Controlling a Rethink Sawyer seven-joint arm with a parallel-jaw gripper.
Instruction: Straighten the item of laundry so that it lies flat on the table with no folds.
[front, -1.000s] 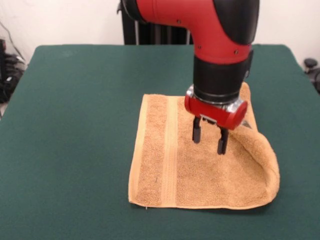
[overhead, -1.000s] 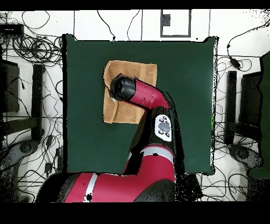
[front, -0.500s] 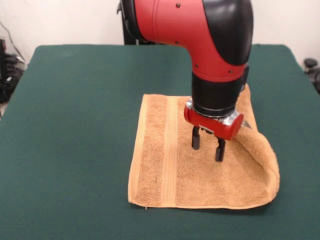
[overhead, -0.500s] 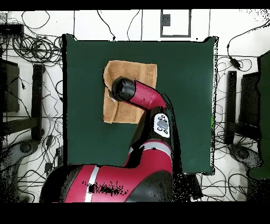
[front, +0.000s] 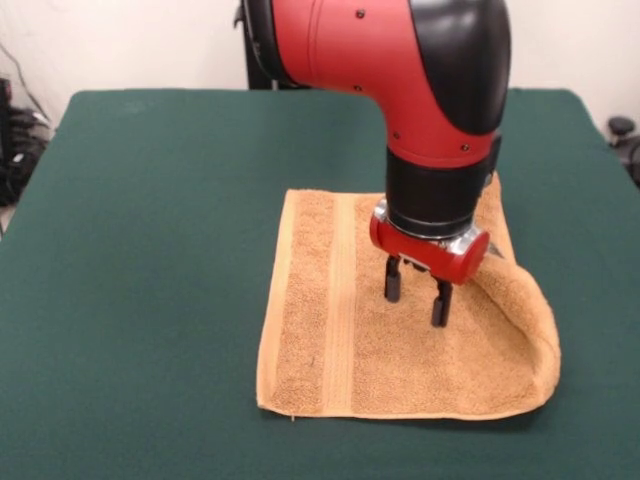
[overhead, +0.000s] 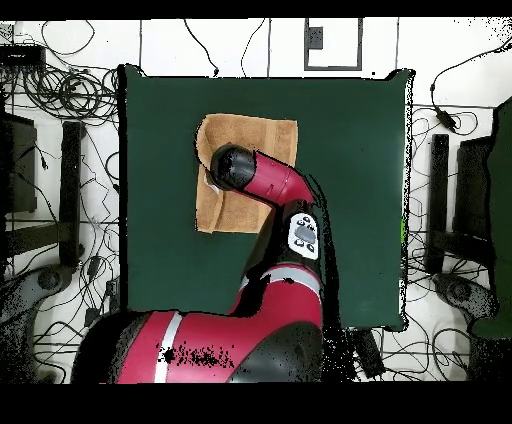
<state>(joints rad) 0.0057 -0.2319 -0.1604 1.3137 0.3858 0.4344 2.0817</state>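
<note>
Front view, towel: orange-tan, on the green table; left part flat, right edge folded over in a raised hump.
Front view, gripper: directly over the towel's middle, fingers apart, nothing between them; tips close to the cloth, contact uncertain.
Overhead view, towel: towards the table's upper left.
Overhead view, gripper: hidden beneath the arm's wrist, above the towel's left half.
</note>
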